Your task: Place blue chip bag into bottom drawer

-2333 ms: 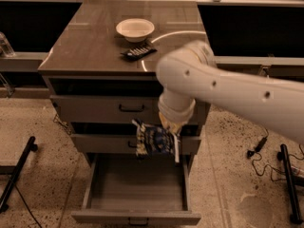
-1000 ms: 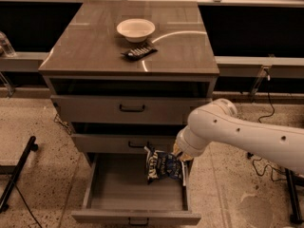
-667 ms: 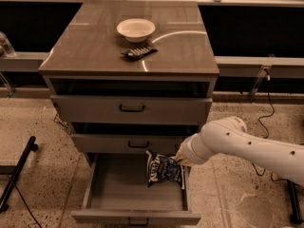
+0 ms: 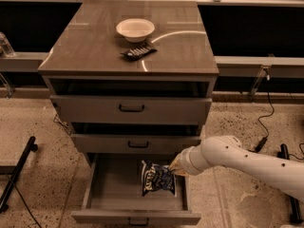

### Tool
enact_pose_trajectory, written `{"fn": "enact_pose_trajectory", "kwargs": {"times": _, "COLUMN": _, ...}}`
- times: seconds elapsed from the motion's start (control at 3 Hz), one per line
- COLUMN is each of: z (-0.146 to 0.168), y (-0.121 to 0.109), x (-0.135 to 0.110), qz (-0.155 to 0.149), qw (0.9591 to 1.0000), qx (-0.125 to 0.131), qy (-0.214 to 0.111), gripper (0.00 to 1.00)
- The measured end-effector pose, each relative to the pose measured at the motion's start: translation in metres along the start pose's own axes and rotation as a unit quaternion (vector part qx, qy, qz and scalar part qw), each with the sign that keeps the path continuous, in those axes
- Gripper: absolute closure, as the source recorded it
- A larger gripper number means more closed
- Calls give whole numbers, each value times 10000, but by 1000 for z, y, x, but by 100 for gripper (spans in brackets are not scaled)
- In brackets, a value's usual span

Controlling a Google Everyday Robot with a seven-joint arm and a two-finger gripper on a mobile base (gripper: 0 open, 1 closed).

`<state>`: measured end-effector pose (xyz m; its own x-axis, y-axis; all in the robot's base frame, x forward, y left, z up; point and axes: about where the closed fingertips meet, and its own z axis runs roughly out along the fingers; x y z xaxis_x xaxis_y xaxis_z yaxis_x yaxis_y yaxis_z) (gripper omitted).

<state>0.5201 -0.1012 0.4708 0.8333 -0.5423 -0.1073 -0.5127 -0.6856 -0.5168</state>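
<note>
So the blue chip bag (image 4: 158, 179) is in the gripper's hold inside the bottom drawer (image 4: 103, 190), over toward the right side of it, on the drawer floor or close to it, I can't tell which. It's a crumpled dark-blue foil thing with white lettering and pale silvery edges, all wrinkly and catching a bit of light, roughly upright with its top edge up near the back. The gripper (image 4: 174, 168) is right at the bag's upper right corner, touching it, and it's still clamped on the bag. The arm (image 4: 237, 158) behind it is a smooth, rounded white shell with a few small dark dots, coming in low from the right. The bottom drawer is pulled well out, grey-brown wood-look, the deepest of the three, with a flat front and a small dark bar handle. The middle drawer (image 4: 137, 144) and top drawer (image 4: 131, 109) above it are shallower, same finish, same little handles, both poking out slightly. Up on the glossy cabinet top (image 4: 90, 46) there's a round cream bowl (image 4: 135, 29) and, just in front of it, a small flat dark ridged packet (image 4: 138, 52). The floor (image 4: 38, 127) is speckled, terrazzo-looking.
</note>
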Motion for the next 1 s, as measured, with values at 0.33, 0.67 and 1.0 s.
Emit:
{"fn": "enact_pose_trajectory", "kwargs": {"times": 0.33, "z": 52, "y": 20, "x": -14, "qz": 355, "qw": 9980, "qx": 253, "qy": -460, "gripper": 100}}
{"fn": "enact_pose_trajectory", "kwargs": {"times": 0.67, "z": 52, "y": 20, "x": -14, "qz": 354, "qw": 9980, "qx": 253, "qy": -461, "gripper": 100}}
{"fn": "enact_pose_trajectory", "kwargs": {"times": 1.0, "z": 74, "y": 24, "x": -18, "qz": 213, "qw": 9968, "qx": 428, "qy": -636, "gripper": 100}}
